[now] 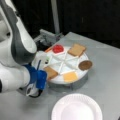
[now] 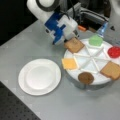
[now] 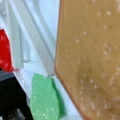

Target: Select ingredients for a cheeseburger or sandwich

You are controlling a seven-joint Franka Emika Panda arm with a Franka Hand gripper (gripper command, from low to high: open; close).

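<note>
White paper plate point(image 2: 40, 76) sits nearest on grey counter point(image 2: 30, 40), bare. Pincer point(image 2: 67, 41) is down at tan-brown toast square point(image 2: 74, 45) in round divided white tray point(image 2: 83, 58); its fingers are apart, but whether they grip the toast cannot be told.

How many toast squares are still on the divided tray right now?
2. One toast square lies at the tray's top-left in a front view, right under the gripper. The other toast square sits at the tray's right edge. The paper plate holds none.

A grey table point(image 2: 30, 37) carries a white paper plate point(image 2: 39, 76) and, just beside it, a white divided tray point(image 2: 86, 58) (round, holding ingredients).
</note>
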